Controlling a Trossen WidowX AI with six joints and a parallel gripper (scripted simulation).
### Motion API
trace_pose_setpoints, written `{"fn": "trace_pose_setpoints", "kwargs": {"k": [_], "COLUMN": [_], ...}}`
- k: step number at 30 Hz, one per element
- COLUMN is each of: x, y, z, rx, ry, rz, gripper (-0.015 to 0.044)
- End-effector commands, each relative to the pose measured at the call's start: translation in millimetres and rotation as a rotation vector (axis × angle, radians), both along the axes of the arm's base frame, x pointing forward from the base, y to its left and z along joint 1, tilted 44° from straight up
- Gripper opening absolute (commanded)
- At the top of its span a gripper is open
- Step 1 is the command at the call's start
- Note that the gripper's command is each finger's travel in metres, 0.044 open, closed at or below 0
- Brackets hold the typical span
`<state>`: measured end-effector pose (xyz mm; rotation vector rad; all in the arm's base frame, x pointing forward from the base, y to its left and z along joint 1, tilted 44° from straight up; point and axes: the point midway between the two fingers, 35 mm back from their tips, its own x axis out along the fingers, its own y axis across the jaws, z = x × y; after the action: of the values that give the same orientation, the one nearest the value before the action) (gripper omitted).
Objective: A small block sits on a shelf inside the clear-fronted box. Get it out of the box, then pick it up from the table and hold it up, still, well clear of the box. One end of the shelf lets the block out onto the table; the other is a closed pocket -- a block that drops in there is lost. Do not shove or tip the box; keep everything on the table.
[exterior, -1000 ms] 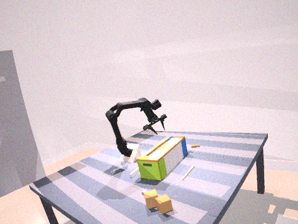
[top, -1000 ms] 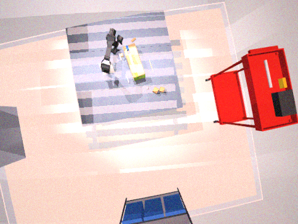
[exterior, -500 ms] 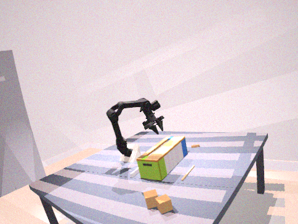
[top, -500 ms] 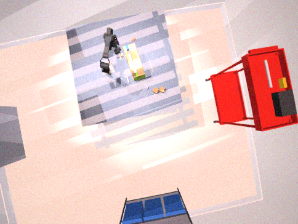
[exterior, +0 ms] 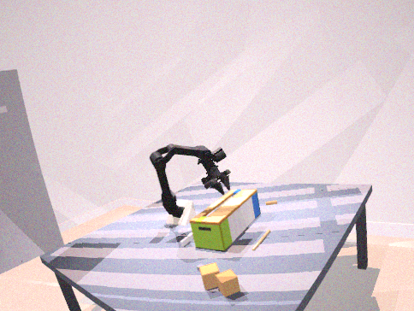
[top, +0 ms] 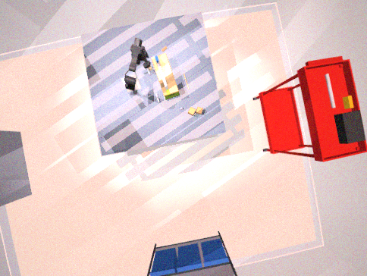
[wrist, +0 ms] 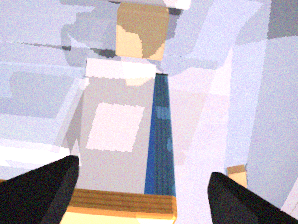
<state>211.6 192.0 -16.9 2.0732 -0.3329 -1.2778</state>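
One small block (top: 150, 68) (wrist: 142, 31) appears to lie on the desk (top: 114, 114) (exterior: 274, 278) (wrist: 255, 130), outside the box (top: 162, 67) (exterior: 224, 211) (wrist: 125, 201), near its blue end. The pickup seems in hand; the tool (top: 148, 70) (exterior: 226, 190) (wrist: 144, 173), fingers apart and empty, must be aligned and lowered (the box being spared any knock). No brand, label or writing can be read.

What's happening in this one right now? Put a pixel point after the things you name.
A black robot arm has its open gripper (exterior: 226, 190) (wrist: 144, 173) above the table, near the blue end of a long box (top: 165, 77) (exterior: 211, 236) (wrist: 117, 170) with a green panel at its other end. It is not holding anything. A small tan block (wrist: 142, 32) shows in the wrist view, outside the box; whether it is the one to be lifted I cannot tell. Two orange-tan cubes (top: 196, 111) (exterior: 219, 278) sit off the box's green end.
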Motion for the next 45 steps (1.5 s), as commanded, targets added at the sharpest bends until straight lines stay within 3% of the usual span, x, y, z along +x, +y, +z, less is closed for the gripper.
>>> {"fn": "trace_pose_setpoints", "kwargs": {"k": [1,45], "x": [1,2], "y": [-37,-82], "z": [-31,-75], "rx": [-0.035,-0.037], "ry": [0.013,0.011], "rz": [-0.001,-0.001], "gripper": [0.0285,0.0285]}}
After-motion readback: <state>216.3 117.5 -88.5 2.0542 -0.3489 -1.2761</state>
